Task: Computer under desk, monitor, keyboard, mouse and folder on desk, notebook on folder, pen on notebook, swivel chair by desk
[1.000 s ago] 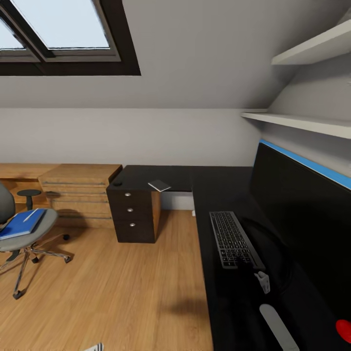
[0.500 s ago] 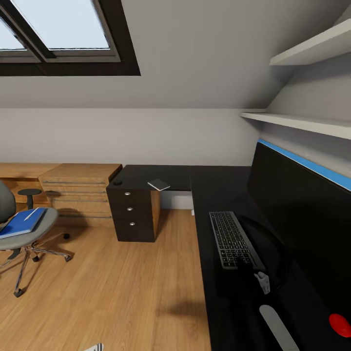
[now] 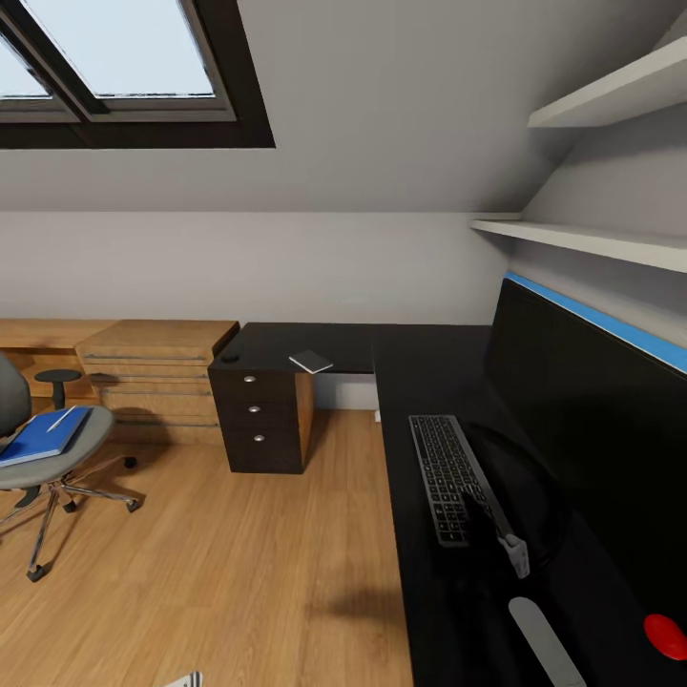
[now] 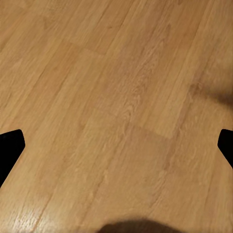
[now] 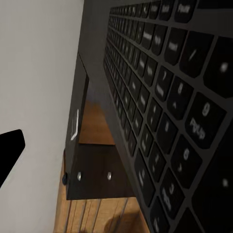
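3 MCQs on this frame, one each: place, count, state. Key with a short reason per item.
1. Where does the blue folder lie?
A. on the swivel chair's seat
B. on the desk beside the keyboard
C. on the floor

2. How many round knobs show on the front of the desk's dark drawer unit?
A. one
B. three
C. five

3. How does the keyboard sit?
A. flat on the desk in front of the monitor
B. standing on edge against the wall
C. on the chair

Key:
1 A: the folder rests on the grey seat of the swivel chair, off the desk.
2 B: three knobs run down the drawer unit.
3 A: the keyboard lies flat on the black top beside the monitor, with the right end effector at its near end.
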`<state>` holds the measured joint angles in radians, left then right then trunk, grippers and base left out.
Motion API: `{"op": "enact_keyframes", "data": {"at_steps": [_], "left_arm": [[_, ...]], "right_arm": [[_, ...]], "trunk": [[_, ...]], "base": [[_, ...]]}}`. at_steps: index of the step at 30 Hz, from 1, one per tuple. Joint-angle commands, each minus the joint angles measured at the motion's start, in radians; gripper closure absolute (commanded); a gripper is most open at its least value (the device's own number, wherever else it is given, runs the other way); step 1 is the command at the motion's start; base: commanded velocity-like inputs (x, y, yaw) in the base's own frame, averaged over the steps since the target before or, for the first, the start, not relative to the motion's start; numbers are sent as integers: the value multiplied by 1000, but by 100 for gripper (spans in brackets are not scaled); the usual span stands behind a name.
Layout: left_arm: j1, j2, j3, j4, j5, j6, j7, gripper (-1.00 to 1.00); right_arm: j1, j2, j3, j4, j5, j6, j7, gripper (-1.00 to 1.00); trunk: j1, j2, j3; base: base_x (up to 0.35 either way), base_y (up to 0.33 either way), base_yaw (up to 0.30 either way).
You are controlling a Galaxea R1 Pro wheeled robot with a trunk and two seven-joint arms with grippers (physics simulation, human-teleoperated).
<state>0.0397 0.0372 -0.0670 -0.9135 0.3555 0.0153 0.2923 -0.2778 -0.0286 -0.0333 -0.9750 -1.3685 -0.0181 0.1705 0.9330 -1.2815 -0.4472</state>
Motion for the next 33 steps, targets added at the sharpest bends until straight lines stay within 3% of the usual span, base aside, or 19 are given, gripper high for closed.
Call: {"op": "enact_keyframes", "data": {"at_steps": [1, 20, 33], "left_arm": [[0, 1, -5, -2, 8, 2, 8, -100], [0, 1, -3, 13, 7, 3, 10, -100], [0, -2, -1, 13, 5, 3, 12, -100]], "right_arm": [[0, 0, 1, 1, -11, -2, 4, -100], [0, -7, 0, 1, -11, -2, 4, -100], [-1, -6, 0, 1, -11, -2, 4, -100]], "trunk": [[0, -1, -1], [0, -1, -1], [50, -92, -42]], "base": [[0, 0, 0], [-30, -51, 0], [0, -1, 0]]}}
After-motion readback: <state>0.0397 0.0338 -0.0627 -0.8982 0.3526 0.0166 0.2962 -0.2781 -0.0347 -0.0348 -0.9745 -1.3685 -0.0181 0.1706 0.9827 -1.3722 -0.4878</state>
